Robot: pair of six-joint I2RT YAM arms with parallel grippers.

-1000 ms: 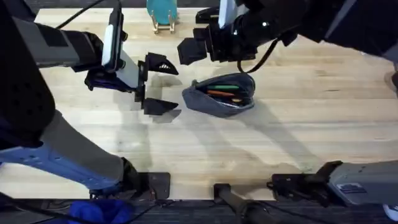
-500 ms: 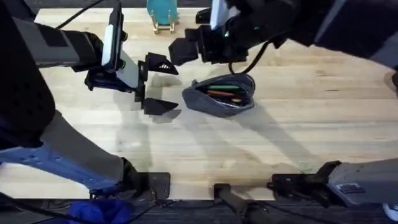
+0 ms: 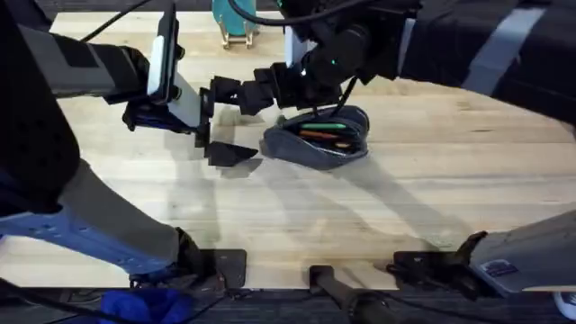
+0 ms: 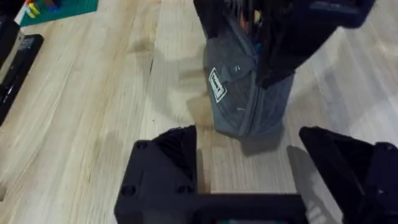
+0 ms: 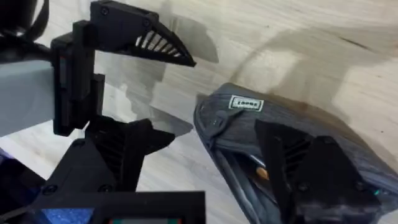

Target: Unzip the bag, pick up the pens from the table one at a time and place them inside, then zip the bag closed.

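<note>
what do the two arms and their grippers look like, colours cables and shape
The left gripper has black angular wedge-shaped fingers on a white and black wrist block, behind it a grey arm link. The right gripper has matching black fingers, one ribbed on its inner face; its arm is black with a grey stripe, a black cable looping off it and a small green light.

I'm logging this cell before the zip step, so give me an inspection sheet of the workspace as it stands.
Surface: table, light wood planks.
Job's things: bag unzipped, pens inside it.
Clutter: teal stand at the far edge; dark flat object near the table edge.
Pincers: left pincer open beside the bag's end; right pincer open, one finger over the bag's opening.
Cables: black cable on the right arm.
Surroundings: blue cloth, more robot arms and cables at the near edge.
</note>
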